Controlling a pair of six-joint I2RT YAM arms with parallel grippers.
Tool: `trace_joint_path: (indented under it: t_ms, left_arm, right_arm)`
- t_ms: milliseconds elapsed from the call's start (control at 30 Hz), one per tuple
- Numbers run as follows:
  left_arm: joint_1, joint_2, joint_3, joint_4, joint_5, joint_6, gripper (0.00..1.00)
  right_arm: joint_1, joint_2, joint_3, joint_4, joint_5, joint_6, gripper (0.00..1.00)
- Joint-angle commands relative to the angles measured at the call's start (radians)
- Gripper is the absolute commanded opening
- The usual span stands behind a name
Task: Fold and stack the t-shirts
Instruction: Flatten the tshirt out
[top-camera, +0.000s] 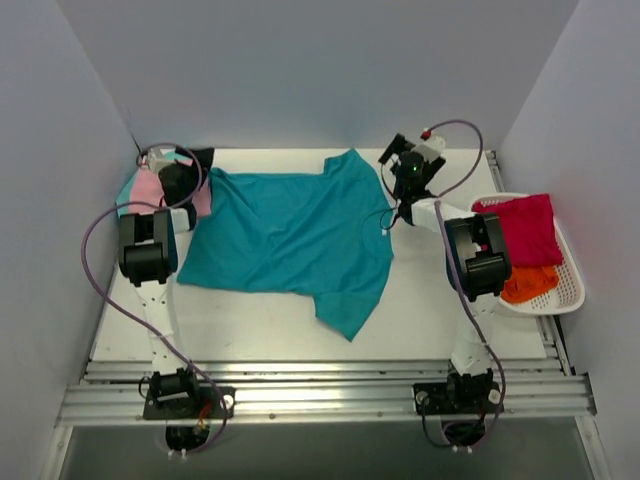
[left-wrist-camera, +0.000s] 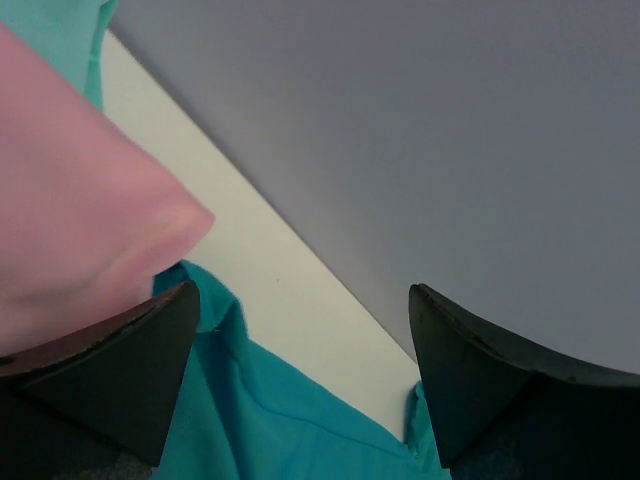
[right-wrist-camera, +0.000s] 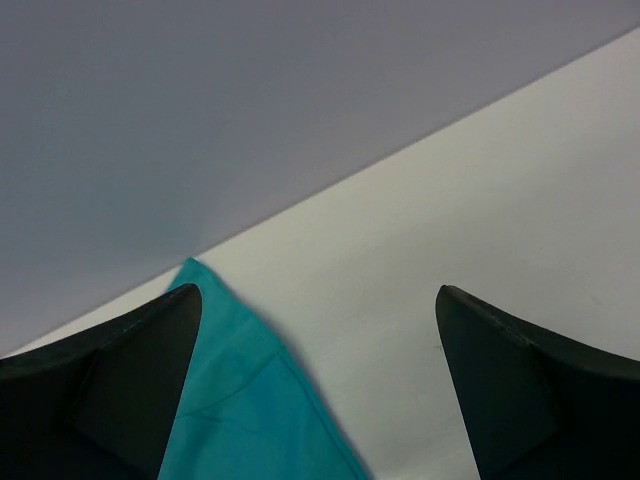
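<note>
A large teal t-shirt (top-camera: 290, 235) lies spread flat across the middle of the table. A folded pink t-shirt (top-camera: 150, 188) rests on a light mint one (top-camera: 128, 190) at the far left. My left gripper (top-camera: 200, 160) hovers open over the teal shirt's far left corner (left-wrist-camera: 270, 420), with the pink cloth (left-wrist-camera: 70, 220) beside its left finger (left-wrist-camera: 120, 370). My right gripper (top-camera: 392, 158) stands open over the far right sleeve tip (right-wrist-camera: 240, 400), nothing between its fingers (right-wrist-camera: 520, 380). A crimson t-shirt (top-camera: 525, 228) and an orange one (top-camera: 530, 283) lie in the basket.
A white basket (top-camera: 572, 275) sits at the table's right edge. Grey walls close the table in at the back and both sides. Bare white tabletop (right-wrist-camera: 450, 200) shows to the right of the sleeve tip.
</note>
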Motion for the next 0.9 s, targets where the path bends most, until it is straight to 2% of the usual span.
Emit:
trace_joint_path:
  t_ms: [0, 100, 167, 200, 233, 267, 300, 333, 367, 400, 467, 500, 533, 600, 633, 700, 733, 800, 867]
  left_arm:
    - [-0.002, -0.189, -0.017, 0.169, 0.03, 0.015, 0.94]
    - [0.014, -0.22, 0.015, 0.147, 0.11, -0.011, 0.94]
    - [0.027, -0.192, 0.139, 0.073, 0.193, -0.035, 0.94]
    - [0.042, -0.128, 0.221, -0.102, 0.257, -0.06, 0.94]
    - [0.05, -0.093, 0.322, -0.205, 0.379, -0.071, 0.94]
    - [0.053, -0.067, 0.463, -0.275, 0.414, -0.084, 0.94]
    - [0.056, -0.057, 0.452, -0.195, 0.422, -0.107, 0.94]
    - [0.054, -0.094, 0.401, -0.114, 0.408, -0.153, 0.94]
    - [0.054, -0.132, 0.265, -0.052, 0.361, -0.153, 0.94]
    - [0.054, -0.23, 0.204, -0.051, 0.345, -0.131, 0.94]
    - [0.048, -0.351, 0.077, -0.132, 0.258, 0.004, 0.94]
    - [0.045, -0.414, -0.057, -0.222, 0.22, 0.058, 0.94]
    - [0.041, -0.541, -0.124, -0.258, 0.181, 0.151, 0.94]
    - [0.021, -0.661, -0.315, -0.359, 0.069, 0.231, 0.94]
    - [0.013, -0.774, -0.374, -0.393, 0.031, 0.294, 0.94]
    - [-0.013, -0.874, -0.477, -0.515, -0.081, 0.342, 0.94]
    - [-0.021, -0.961, -0.57, -0.544, -0.122, 0.369, 0.94]
    - [-0.039, -1.081, -0.659, -0.614, -0.205, 0.396, 0.94]
    - [-0.054, -1.148, -0.756, -0.66, -0.238, 0.414, 0.94]
  right_arm:
    - [0.044, -0.326, -0.12, 0.188, 0.156, -0.06, 1.0]
    - [0.099, -0.518, -0.255, 0.104, 0.237, -0.067, 1.0]
    - [0.151, -0.659, -0.36, 0.02, 0.262, -0.035, 1.0]
    - [0.173, -0.707, -0.398, 0.002, 0.271, -0.024, 1.0]
    - [0.191, -0.75, -0.436, -0.012, 0.274, -0.018, 1.0]
    - [0.218, -0.835, -0.473, -0.022, 0.276, -0.01, 1.0]
    - [0.235, -0.88, -0.535, -0.05, 0.284, 0.008, 1.0]
    - [0.245, -0.917, -0.56, -0.074, 0.293, 0.019, 1.0]
    - [0.257, -0.99, -0.585, -0.1, 0.3, 0.035, 1.0]
    - [0.274, -1.024, -0.62, -0.181, 0.308, 0.092, 1.0]
    - [0.286, -1.098, -0.646, -0.284, 0.31, 0.166, 1.0]
    - [0.303, -1.118, -0.68, -0.374, 0.305, 0.209, 0.99]
    - [0.312, -1.132, -0.704, -0.398, 0.285, 0.269, 0.99]
    - [0.356, -1.175, -0.758, -0.424, 0.215, 0.321, 0.99]
    - [0.369, -1.184, -0.808, -0.43, 0.201, 0.376, 0.99]
    - [0.387, -1.195, -0.85, -0.447, 0.152, 0.444, 0.99]
    - [0.395, -1.194, -0.894, -0.444, 0.118, 0.47, 0.99]
    - [0.406, -1.187, -0.942, -0.449, 0.029, 0.536, 0.99]
    - [0.429, -1.192, -1.04, -0.432, -0.012, 0.623, 0.99]
